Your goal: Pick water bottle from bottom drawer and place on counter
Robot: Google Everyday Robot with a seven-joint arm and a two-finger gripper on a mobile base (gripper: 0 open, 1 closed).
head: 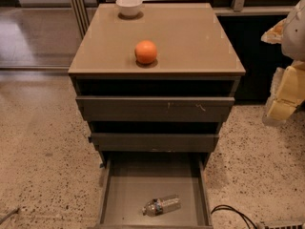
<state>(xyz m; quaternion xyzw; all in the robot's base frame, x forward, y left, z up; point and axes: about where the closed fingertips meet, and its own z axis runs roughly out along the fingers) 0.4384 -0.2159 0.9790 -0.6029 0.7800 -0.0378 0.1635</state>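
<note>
The water bottle [161, 205] lies on its side on the grey floor of the bottom drawer [125, 189], which is pulled out wide. The bottle is near the drawer's front, right of the middle, with its cap pointing left. The tan counter [190, 37] tops the cabinet. My gripper [285, 93] hangs at the right edge of the view, to the right of the cabinet at about the height of the top drawer, well above and to the right of the bottle. It holds nothing that I can see.
An orange [146, 52] sits near the counter's front middle. A white bowl [129, 5] stands at the back left. Two shallower drawers [155, 108] are slightly open above the bottom one. A black cable [233, 212] lies on the speckled floor at lower right.
</note>
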